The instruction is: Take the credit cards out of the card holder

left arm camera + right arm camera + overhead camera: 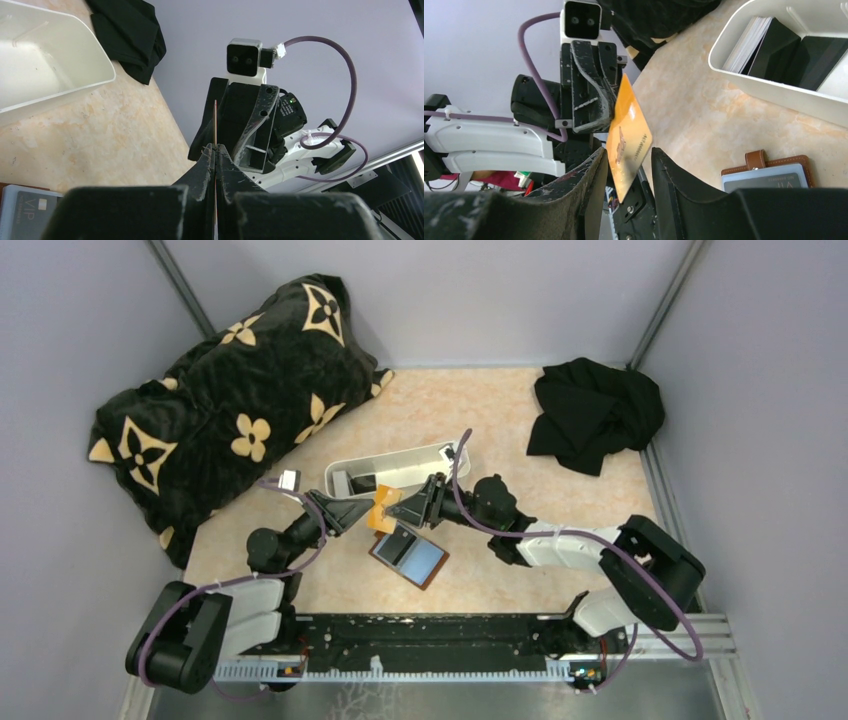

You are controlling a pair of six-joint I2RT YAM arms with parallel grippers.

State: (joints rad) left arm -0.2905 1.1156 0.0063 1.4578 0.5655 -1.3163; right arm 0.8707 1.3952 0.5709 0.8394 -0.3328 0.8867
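Open brown leather folding wallet (409, 556) flat on beige table (500, 585), centre. Thin orange plastic card (382, 512) just behind it, raised, clamped in left gripper (362, 516), other end between parted fingers of right gripper (400, 510). Long white plastic tray (400, 462) behind. Flower-patterned black pillow (230, 410) back left; crumpled black cloth (595, 410) back right.

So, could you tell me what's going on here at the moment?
The two arms meet over the middle of the table with an orange card between them. The left gripper is shut flat on one end of it. The right gripper has its fingers either side of the other end, though whether they pinch it is unclear. The brown card holder lies open on the table below, with a grey card showing in its pocket.
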